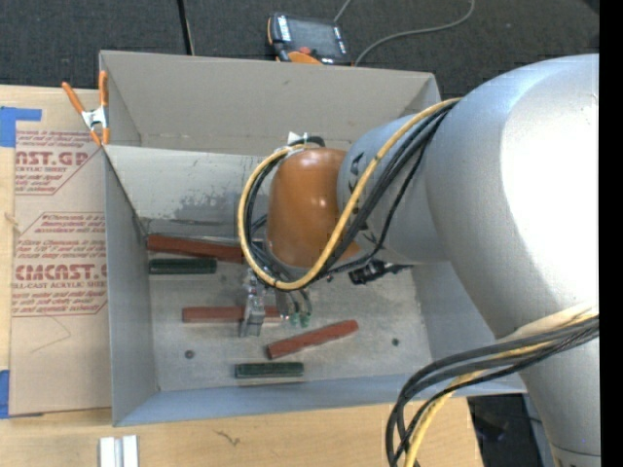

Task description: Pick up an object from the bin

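The end effector (pixel 255 317) sits at the right end of a red-brown stick (pixel 209 313) running toward nine o'clock; whether it is open or closed cannot be told.

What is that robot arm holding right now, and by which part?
Cannot be told. The gripper sits low at the right end of a red-brown bar on the floor of the bin; a hold on it isn't visible.
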Tool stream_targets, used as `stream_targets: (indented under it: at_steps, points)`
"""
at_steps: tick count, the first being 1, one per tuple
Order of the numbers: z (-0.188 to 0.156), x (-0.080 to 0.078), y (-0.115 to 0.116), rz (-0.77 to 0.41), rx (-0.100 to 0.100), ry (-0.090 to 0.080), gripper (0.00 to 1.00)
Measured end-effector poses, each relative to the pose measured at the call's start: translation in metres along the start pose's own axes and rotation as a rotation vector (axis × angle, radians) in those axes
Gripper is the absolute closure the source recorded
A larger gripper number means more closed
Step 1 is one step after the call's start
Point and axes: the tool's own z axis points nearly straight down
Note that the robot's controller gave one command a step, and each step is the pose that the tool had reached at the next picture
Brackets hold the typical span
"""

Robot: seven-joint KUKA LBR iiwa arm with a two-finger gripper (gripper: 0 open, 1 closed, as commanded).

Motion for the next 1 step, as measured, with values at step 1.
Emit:
stream_targets:
  at_steps: [1]
  points:
    - [-0.1344, -0.0158, -0.0215, 0.001, -0.001, -0.009, 1.00]
